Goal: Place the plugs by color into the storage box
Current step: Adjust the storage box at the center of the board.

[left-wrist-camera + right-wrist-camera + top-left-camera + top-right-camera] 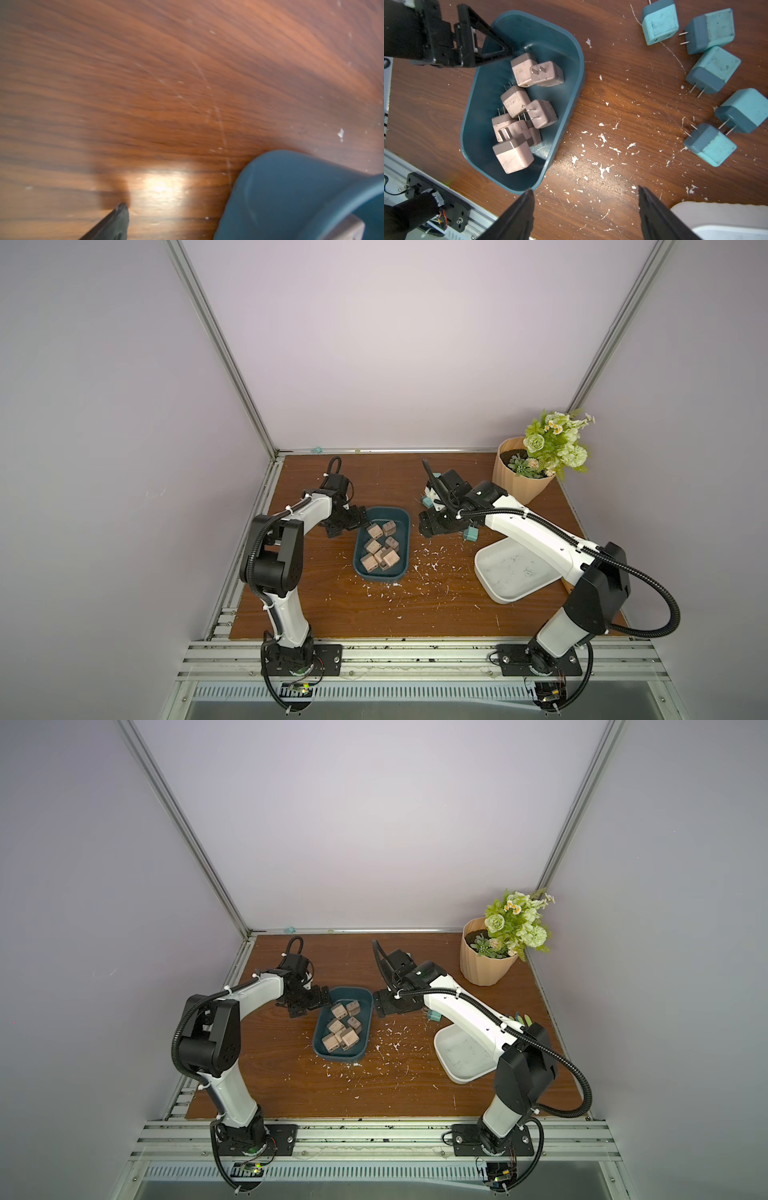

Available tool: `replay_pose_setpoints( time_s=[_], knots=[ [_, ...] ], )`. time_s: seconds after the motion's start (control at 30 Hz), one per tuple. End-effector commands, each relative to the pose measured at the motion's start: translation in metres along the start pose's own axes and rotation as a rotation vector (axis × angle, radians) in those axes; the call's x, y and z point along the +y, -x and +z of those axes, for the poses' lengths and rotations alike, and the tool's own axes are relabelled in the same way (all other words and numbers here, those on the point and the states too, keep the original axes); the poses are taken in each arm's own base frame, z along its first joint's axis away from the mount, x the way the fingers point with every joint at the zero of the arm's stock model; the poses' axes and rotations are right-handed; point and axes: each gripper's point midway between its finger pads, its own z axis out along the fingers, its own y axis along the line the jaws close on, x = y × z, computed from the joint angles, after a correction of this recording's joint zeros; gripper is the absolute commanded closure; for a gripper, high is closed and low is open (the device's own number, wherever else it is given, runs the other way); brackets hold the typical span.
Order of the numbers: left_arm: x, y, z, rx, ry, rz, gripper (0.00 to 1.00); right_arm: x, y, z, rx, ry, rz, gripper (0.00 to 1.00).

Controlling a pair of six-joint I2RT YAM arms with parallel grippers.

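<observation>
Scraps [603, 170] lie between bin [529, 29] and teal plugs [714, 68]; left claw [239, 216], right claw [585, 189] wide.

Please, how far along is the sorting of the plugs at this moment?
Done: the pinkish plugs, about seven, lie in the dark teal box. In hand: nothing; the left gripper is open at that box's edge, and the right gripper is open above the table. Left: at least five turquoise plugs lie on the table; the white tray shows no plugs.
</observation>
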Motion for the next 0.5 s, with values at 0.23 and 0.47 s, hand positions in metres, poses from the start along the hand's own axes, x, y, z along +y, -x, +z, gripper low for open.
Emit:
replay_pose_setpoints(
  time_s=[0.23, 0.47],
  knots=[
    [0.062, -0.007, -0.015, 0.002, 0.088, -0.094, 0.02, -0.026, 0.003, -0.015, -0.020, -0.037, 0.027, 0.18],
    [0.088, -0.005, -0.031, -0.014, 0.079, -0.137, 0.02, -0.063, -0.004, -0.017, -0.003, -0.068, 0.107, 0.18]
  ],
)
